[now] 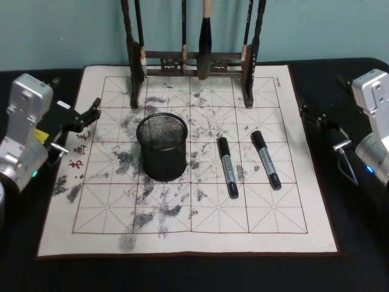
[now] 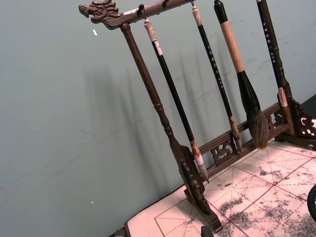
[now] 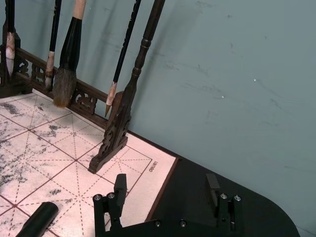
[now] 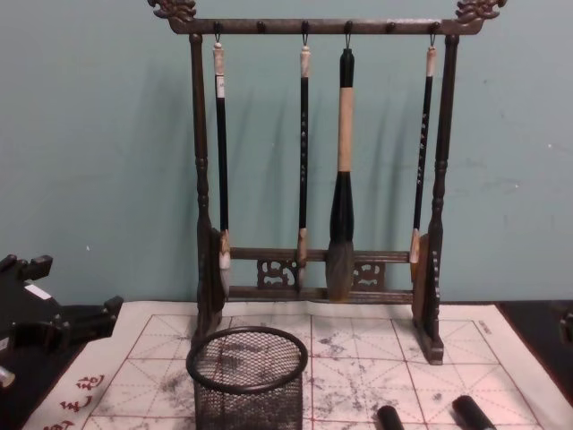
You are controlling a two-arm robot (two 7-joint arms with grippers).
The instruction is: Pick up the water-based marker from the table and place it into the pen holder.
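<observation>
On mat (image 1: 292,201), marker (image 1: 266,159) well apart from right gripper (image 3: 166,183), left gripper (image 1: 95,108) (jaws spread).

Chest view's lower edge crops the pen holder (image 4: 248,381) and, seemingly, both markers (image 4: 390,418) (image 4: 473,413).

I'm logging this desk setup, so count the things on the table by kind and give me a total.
Markers: 2
Mesh pen holder: 1
Brush rack: 1
Hanging brushes: 4
Calligraphy mat: 1
Total: 9
</observation>
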